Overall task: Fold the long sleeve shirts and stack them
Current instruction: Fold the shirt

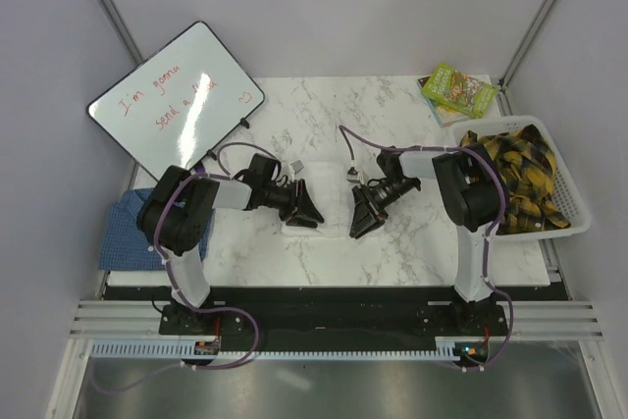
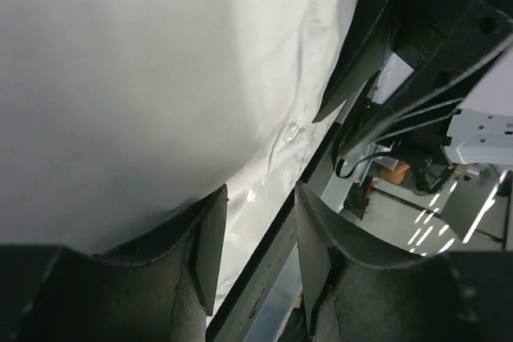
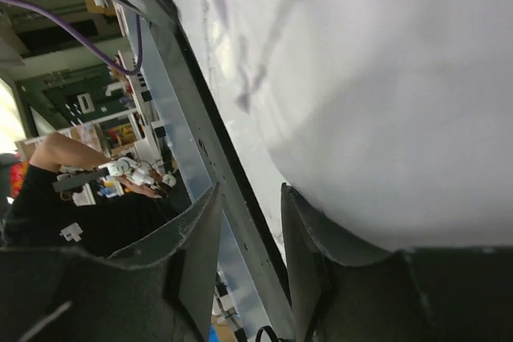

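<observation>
From above, the marble table (image 1: 412, 242) has two robot arms reaching in toward the middle. The white shirt (image 1: 329, 195) lies there as a small folded bundle. The left gripper (image 1: 312, 217) is at its left side and the right gripper (image 1: 361, 226) is at its right side, both very close to it. The blue shirt (image 1: 128, 233) with tiny checks lies apart at the left edge of the table, almost wholly on the marble. A white basket (image 1: 581, 215) on the right holds a yellow and black plaid shirt (image 1: 520, 174). A whiteboard (image 1: 177, 95) with red writing leans at the back left. A green book (image 1: 456, 90) sits at the back right.

In the left wrist view, the left gripper (image 2: 260, 190) has its two fingers apart. The gap between them shows only the table edge, and no cloth. The white shirt (image 2: 144, 78) fills the top and left and bulges over the left finger (image 2: 200, 254). It may be resting on that finger, but it is hard to tell.

In the right wrist view, the right gripper (image 3: 250, 188) also has its fingers apart with nothing between them. The white shirt (image 3: 385, 94) fills the right side and hangs over the right finger (image 3: 309, 246).
</observation>
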